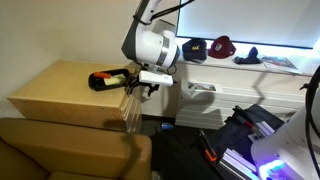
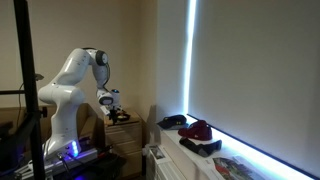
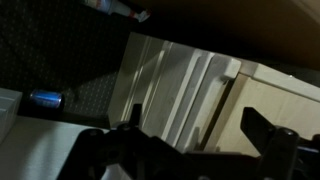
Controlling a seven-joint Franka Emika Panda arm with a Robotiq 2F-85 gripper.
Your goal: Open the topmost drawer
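Topmost drawer (image 1: pixel 130 100) sits at the top of the front face of the low tan bench (image 1: pixel 60 85), on the left of the scene, shut as far as we can tell. Tool (image 1: pixel 148 88) hovers just beside that face, near its upper edge, not touching. In the wrist view its fingers (image 3: pixel 262 128) stand wide apart w/ nothing between them, so we read it as open & empty. Pale drawer fronts (image 3: pixel 165 88) lie beyond the gap.

Risks, as we judge them:
- Handle is slim & the wrist view is dim, so we can't pin it down. If we close too early or off-centre, the fingers pinch air or slip off mid-pull.
- Drawers look alike. Dropping too low means we hook a lower one, i.e. the wrong drawer.
- Going in too deep rams the fingertips into the front instead of straddling the handle.
- Pulling at an angle to the drawer's travel could bind it or drag the whole bench.
- Dark open tray (image 1: pixel 108 78) lies on the bench top near the tool. A jolt or a wrist brush could knock it off.
- White shelf unit (image 1: pixel 200 100) stands near on the right, so the arm may run short of room backing out.
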